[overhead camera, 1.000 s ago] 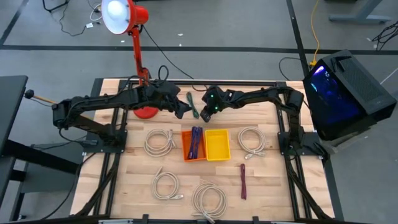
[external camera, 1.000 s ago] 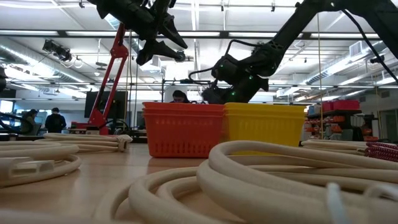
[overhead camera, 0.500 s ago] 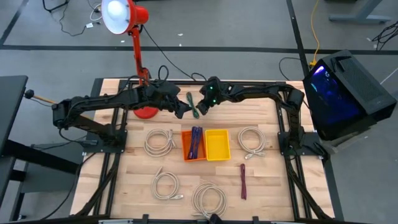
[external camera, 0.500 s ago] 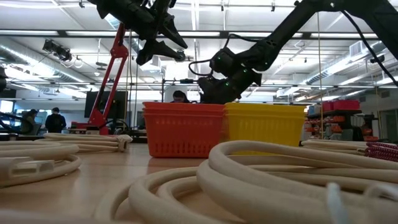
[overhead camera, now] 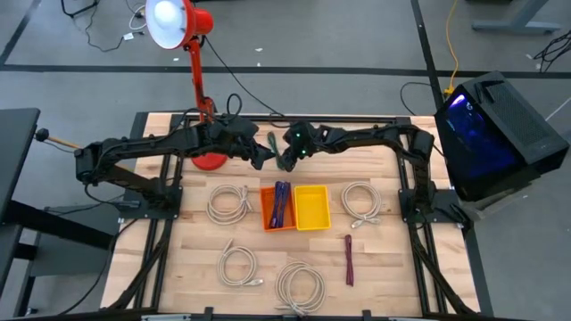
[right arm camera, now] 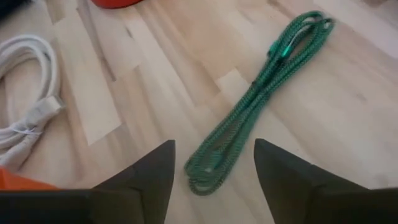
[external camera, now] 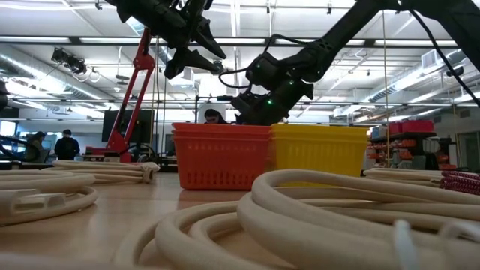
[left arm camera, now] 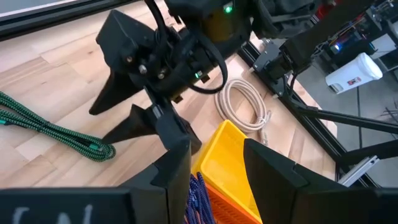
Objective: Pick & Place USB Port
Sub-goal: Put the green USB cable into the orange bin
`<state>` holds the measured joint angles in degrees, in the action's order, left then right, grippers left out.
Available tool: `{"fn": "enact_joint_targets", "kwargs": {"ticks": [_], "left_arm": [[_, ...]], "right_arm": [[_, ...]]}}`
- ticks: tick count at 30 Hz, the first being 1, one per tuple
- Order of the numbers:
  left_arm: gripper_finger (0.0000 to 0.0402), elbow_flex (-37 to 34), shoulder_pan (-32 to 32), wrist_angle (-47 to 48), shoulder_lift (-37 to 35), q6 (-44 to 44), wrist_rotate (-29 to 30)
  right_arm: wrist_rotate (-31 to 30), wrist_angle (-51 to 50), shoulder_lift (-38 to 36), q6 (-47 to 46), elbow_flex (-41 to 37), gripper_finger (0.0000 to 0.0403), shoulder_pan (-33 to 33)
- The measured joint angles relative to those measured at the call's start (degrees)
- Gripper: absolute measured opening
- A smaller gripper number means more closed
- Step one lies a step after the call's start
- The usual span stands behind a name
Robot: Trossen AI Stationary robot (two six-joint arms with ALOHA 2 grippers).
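Note:
A green braided cable (right arm camera: 258, 102) lies folded in a long bundle on the wooden table, at the far middle (overhead camera: 272, 143). My right gripper (right arm camera: 211, 177) is open and hangs just above the cable's near end, one finger on either side, touching nothing; it also shows in the high view (overhead camera: 285, 162) and the left wrist view (left arm camera: 134, 109). My left gripper (overhead camera: 259, 160) is open and empty beside it, held up above the table (external camera: 196, 58). An orange bin (overhead camera: 278, 207) holds a blue-purple cable (overhead camera: 281, 203). A yellow bin (overhead camera: 312, 207) stands next to it.
Coiled white cables lie left of the bins (overhead camera: 229, 201), right of them (overhead camera: 360, 201) and near the front (overhead camera: 239, 265), (overhead camera: 300, 285). A maroon cable (overhead camera: 349, 260) lies at the front right. A red lamp's base (overhead camera: 207, 160) stands at the far left.
My right gripper has gone toward the table's left edge, up to the green cable, and has opened. The cable has not moved.

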<state>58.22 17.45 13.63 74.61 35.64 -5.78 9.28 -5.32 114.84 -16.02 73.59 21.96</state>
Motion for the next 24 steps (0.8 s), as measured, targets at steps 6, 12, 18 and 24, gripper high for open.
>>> {"fn": "enact_joint_targets", "kwargs": {"ticks": [6,12,18,24], "left_arm": [[0.0155,0.01,0.00,0.02,0.00,0.00,-0.04],[0.0155,0.02,0.00,0.18,0.00,0.00,-0.58],[0.0155,0.02,-0.04,0.46,0.00,0.00,-0.94],[0.0155,0.01,-0.04,0.46,0.00,-0.28,-0.96]], "right_arm": [[-1.88,0.84,2.73,-0.87,-0.01,0.0210,-2.86],[-4.95,2.69,2.91,-2.13,0.05,0.0208,-2.13],[-4.67,2.56,2.91,-2.14,0.05,0.0208,-1.11],[-4.07,1.98,4.42,-3.52,0.05,0.0207,-1.77]]}}
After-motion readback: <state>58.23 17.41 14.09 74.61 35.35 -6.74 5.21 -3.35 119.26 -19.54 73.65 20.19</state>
